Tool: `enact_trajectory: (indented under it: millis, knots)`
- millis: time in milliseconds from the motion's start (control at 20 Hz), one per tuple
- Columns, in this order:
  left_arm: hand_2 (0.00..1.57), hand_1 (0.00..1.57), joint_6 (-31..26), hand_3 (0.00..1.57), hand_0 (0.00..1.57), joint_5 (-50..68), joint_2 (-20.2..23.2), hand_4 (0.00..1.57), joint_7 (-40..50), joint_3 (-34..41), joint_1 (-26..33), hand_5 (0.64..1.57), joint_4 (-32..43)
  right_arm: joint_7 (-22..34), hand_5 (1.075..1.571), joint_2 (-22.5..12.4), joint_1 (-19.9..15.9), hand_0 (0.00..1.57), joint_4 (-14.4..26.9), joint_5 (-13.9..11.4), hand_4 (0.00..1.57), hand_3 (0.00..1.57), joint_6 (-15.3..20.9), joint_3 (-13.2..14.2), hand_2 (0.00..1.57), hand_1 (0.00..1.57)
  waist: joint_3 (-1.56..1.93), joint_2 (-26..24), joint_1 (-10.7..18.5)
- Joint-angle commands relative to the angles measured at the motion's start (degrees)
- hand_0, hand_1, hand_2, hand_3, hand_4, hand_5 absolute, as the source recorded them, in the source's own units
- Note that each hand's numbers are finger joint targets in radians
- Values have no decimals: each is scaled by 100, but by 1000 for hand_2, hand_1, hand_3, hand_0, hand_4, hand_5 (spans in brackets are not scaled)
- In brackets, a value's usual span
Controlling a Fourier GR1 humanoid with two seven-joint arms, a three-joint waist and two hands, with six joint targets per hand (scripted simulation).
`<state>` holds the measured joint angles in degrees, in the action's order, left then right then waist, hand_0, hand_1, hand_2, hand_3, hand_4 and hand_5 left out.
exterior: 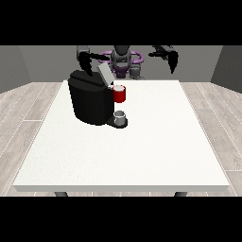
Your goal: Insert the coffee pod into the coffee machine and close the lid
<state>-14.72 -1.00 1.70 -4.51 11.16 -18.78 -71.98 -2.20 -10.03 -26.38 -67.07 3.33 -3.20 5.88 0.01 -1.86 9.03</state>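
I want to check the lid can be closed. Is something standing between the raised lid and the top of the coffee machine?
Nothing visible does. The grey lid stands tilted up above the black coffee machine, with open space beneath it. The hand at the view's left hangs just behind the lid, not under it. The red holder sits lower, at the machine's front.

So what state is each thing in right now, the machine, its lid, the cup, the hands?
Coffee machine: upright on the table's left part.
Lid: raised, tilted open.
Red pod holder: exposed at the machine's front; whether a pod is inside cannot be told.
Grey cup: upright on the machine's base.
Hand at the view's left: above the machine.
Hand at the view's right: raised, holding nothing.
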Motion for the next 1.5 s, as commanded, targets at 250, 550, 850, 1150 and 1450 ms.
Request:
enact_trajectory:
  millis: [250, 550, 850, 1150, 1450]
  knots:
    - [0, 0, 72, 0, 0, 171, 162, 0, 149, -177, 331, 1571, -691, -373, 1571, -110, -590, 0, 584, -285, 0, 0, -142, -25, 0, 0, 0, 364, -52]
    - [0, 0, 92, 0, 0, 387, 502, 0, -83, 183, 216, 1571, -332, -85, 1571, 221, -875, 0, 497, -341, 40, 0, -36, -225, 0, 0, -2, 507, -344]
    - [0, 0, 237, 0, 0, 259, 318, 0, 194, -201, 473, 1571, -875, -361, 1571, 181, -1008, 0, 926, -433, 0, 0, -59, -146, 0, 0, -1, 549, -90]
    - [0, 0, 378, 0, 0, 335, 405, 0, 170, -57, 406, 1571, -710, -239, 1571, 401, -1066, 0, 897, -534, 0, 0, -22, -326, 0, 0, -1, 473, -234]
    - [0, 0, 550, 0, 0, 218, 353, 0, 109, -170, 393, 1571, -647, -267, 1571, 309, -1506, 0, 1037, -736, 214, 0, -9, -341, 0, 0, -2, 556, -211]
